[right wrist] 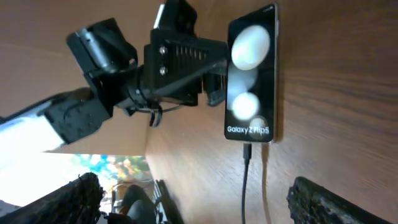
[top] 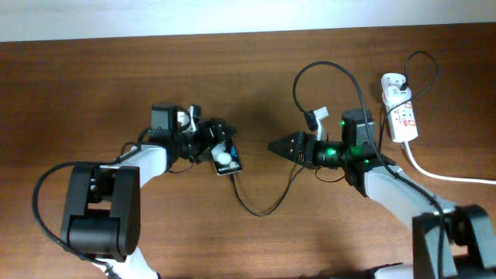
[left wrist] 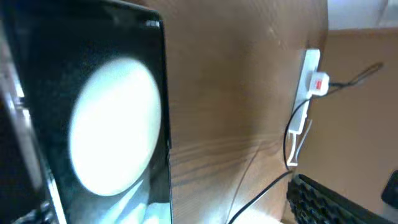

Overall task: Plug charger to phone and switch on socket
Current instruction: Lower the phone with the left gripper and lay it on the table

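One charger [right wrist: 244, 186] loop between phone [right wrist: 252, 81], right hand [top: 273, 145].

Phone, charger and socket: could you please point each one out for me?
phone [right wrist: 252, 78], right wrist view, glossy face.
charger [right wrist: 247, 151], right wrist view, plug tip.
socket [top: 401, 116], overhead view, white body.

This looks like a robotics lab workstation. A left arm [top: 116, 182] and a right arm [top: 403, 190], both black and white, sit at a brown wooden table [top: 256, 85] set against a plain pale wall [top: 232, 15]. A white socket [top: 400, 116] strip lies on the tabletop, and its thick white cord [top: 457, 177] trails toward the table's edge.
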Motion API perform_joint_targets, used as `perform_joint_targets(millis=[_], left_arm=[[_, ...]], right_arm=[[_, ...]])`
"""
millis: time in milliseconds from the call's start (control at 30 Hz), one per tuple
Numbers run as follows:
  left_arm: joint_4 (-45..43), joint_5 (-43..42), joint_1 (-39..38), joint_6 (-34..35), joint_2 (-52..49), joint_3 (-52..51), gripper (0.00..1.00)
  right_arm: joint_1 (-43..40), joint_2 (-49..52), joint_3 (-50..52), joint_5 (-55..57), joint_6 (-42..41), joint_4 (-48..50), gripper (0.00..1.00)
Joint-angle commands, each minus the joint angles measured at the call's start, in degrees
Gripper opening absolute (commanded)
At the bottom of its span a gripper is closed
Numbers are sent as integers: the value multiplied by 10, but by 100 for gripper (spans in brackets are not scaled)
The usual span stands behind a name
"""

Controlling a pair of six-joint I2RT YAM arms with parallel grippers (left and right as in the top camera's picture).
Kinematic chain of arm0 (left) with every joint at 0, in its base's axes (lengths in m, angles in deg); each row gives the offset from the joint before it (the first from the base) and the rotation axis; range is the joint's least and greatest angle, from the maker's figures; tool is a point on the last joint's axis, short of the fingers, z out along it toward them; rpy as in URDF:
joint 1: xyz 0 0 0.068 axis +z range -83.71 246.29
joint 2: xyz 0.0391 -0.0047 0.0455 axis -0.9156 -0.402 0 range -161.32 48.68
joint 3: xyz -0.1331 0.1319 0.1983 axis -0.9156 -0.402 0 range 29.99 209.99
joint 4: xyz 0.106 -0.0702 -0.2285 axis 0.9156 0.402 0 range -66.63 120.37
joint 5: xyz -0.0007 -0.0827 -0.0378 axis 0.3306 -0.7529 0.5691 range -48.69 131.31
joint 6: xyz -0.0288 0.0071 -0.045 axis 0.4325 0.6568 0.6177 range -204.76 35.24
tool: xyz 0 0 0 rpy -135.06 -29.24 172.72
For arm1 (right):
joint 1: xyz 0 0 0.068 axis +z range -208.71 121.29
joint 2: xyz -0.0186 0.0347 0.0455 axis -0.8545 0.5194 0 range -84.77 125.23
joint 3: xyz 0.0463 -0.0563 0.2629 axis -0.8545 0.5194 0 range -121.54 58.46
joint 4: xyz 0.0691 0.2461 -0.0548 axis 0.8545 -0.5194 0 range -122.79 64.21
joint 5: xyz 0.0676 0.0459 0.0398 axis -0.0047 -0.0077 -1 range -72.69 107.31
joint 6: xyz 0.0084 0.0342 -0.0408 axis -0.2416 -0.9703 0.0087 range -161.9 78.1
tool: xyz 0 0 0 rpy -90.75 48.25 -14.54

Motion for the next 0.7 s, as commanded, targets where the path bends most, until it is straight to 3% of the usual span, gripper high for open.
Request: perform_joint_targets(millis=[0,167,333,433,533,633,667], left_arm=[[121,149,40,-21,-47,-10,99],[272,260,41,-44,-47,60,99],[367,292,41,-49,-41,131,99],[398,292,40,-85,5,172,99],[397,290,33,-118,88,188,99],[386,288,11,-197,186,189,99],[382,288,0,-221,212,189,99]], right_arm=[[-3,-53,-16,57,73,-76,99],[-3,-111,-101,200,207,-341,99],[-3,-124,-218,392,236,-529,99],[-9,-124,-274,491,236,-570,99],[-62,-121,-289,500,249,-566,97],[-194,-90,-289,457,249,-558,77],[-228,-78,-290,447,249,-552,74]])
